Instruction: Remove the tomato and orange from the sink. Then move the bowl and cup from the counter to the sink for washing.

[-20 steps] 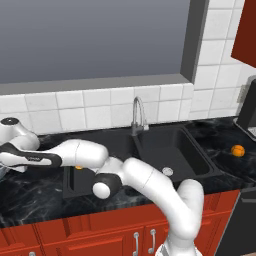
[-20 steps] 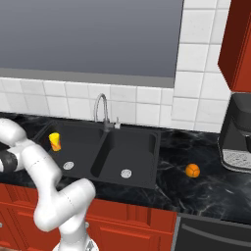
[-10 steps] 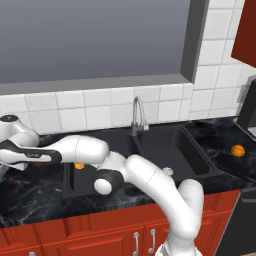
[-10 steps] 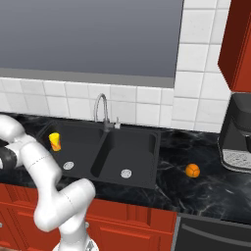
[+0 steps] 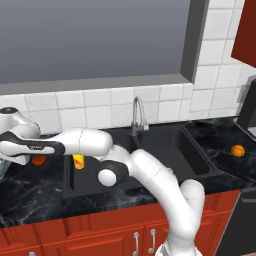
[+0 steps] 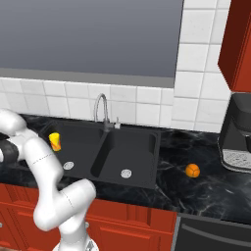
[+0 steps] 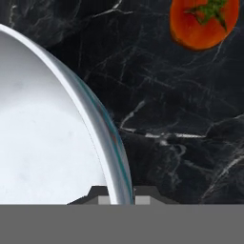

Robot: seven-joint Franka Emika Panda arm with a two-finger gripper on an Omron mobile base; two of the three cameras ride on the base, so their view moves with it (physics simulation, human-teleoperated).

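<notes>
Hand pinches bowl rim; tomato well apart

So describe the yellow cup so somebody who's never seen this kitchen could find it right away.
Start at the black double sink under the window. The cup stands in the left basin by the outer wall, a small yellow cylinder with a red-orange mark. The orange on the right counter is a round ball.

Even rendered lighting, soft shadows, no glare, slightly pixelated edges.
</notes>
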